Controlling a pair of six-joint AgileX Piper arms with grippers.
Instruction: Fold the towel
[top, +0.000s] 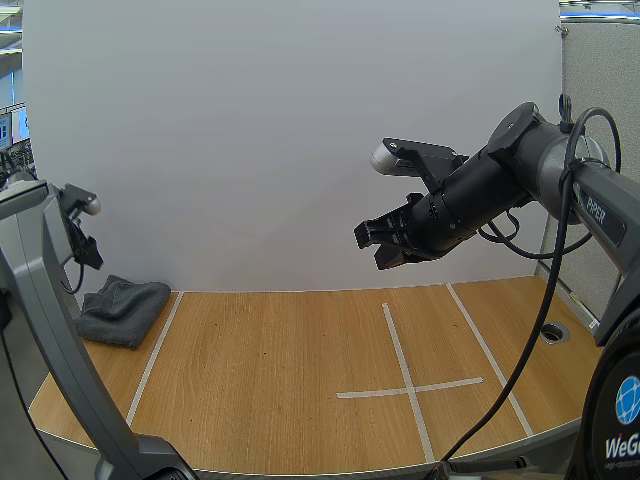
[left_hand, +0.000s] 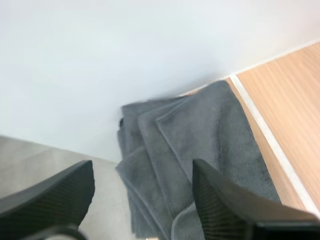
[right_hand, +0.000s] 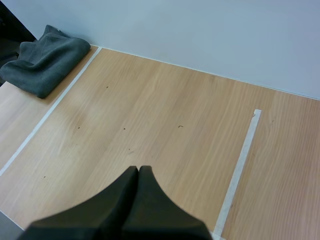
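Above the middle of the bench (top: 280, 380), my right gripper (right_hand: 138, 171) hangs with fingers pressed together, empty. At the far left corner the grey towel (top: 125, 308) lies in loose folds. My left gripper (left_hand: 142, 175) hovers over it, fingers wide apart, empty. I think it is better to pinch one free edge, not several layers.

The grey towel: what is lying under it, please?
The towel lies bunched on the wooden table, beside a white tape line. Its folds cover the surface below it, so anything hidden beneath cannot be seen.
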